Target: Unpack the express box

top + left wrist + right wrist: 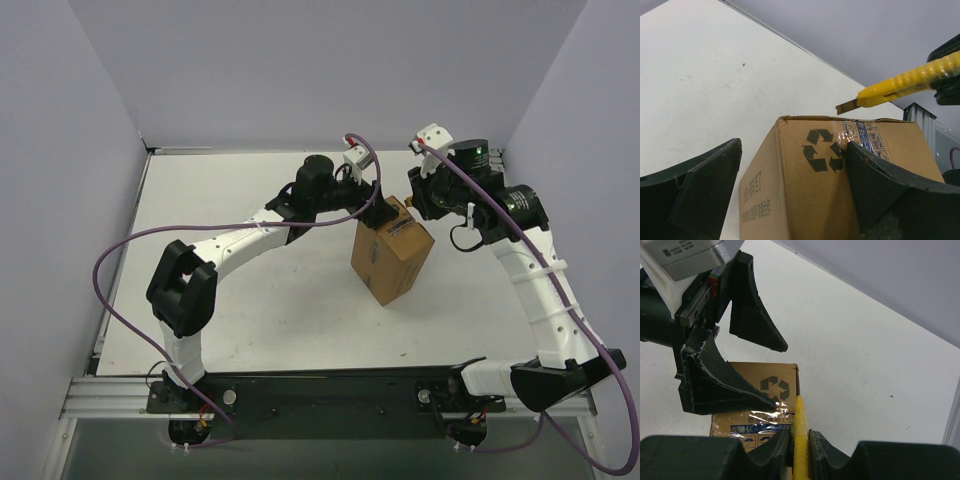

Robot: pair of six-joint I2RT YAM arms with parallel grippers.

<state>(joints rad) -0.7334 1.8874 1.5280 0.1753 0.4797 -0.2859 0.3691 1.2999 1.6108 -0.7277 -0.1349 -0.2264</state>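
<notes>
The express box (390, 262), a brown carton with a label and clear tape on top, stands in the middle of the table. My left gripper (379, 212) hangs open over its far top corner. In the left wrist view one finger (885, 190) rests against the taped face of the box (810, 190), while the other finger (700, 195) stands clear of it. My right gripper (799, 434) is shut on a yellow utility knife (800, 425). The knife (905, 82) has its blade out, just above the box's top edge (765, 385).
White table (250, 300) with grey walls on three sides. A metal rail (110, 395) and the arm bases run along the near edge. Purple cables (120, 255) loop off both arms. The left arm's fingers (725, 382) crowd the box top beside the knife.
</notes>
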